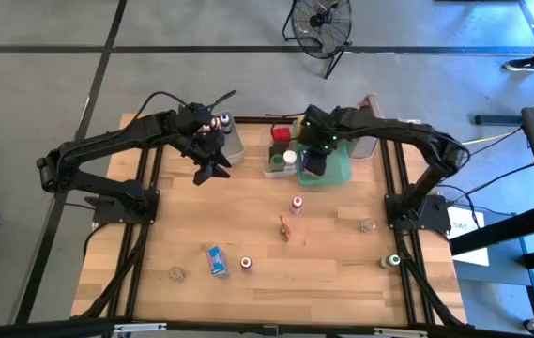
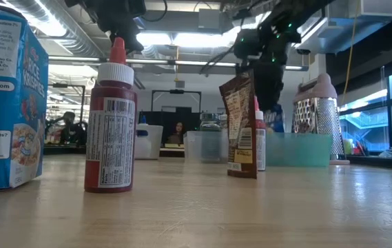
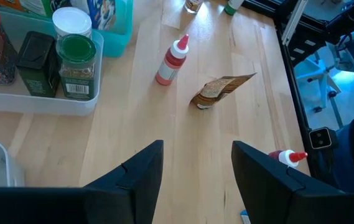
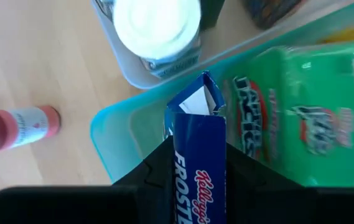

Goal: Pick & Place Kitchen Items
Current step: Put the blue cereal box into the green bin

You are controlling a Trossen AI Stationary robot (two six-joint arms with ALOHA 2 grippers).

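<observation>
My right gripper (image 1: 314,167) is shut on a blue cereal box (image 4: 198,143) above the corner of the teal tray (image 4: 105,127), in which a green box (image 4: 301,124) lies. A clear bin (image 1: 281,158) beside the tray holds a white-capped jar (image 4: 157,25) and a green-lidded jar (image 3: 76,65). My left gripper (image 3: 195,168) hangs open over bare table near a second clear bin (image 1: 229,141). A red bottle (image 3: 172,57) and a brown packet (image 3: 221,91) stand on the table. My right gripper pinches the blue box by its two broad faces (image 4: 195,165) between its two fingers. The fingers come steeply from above and lie along the box. The box's open flap end (image 4: 196,93) sticks out past the fingertips, down toward the tray's corner, clear of the table.
On the near half of the table stand a blue box (image 1: 216,260), a small red-capped bottle (image 1: 246,265), clear jars (image 1: 176,273) (image 1: 368,225) and a green-capped bottle (image 1: 390,261). A metal grater (image 2: 320,114) stands beside the tray. Bare wood lies between the two arms.
</observation>
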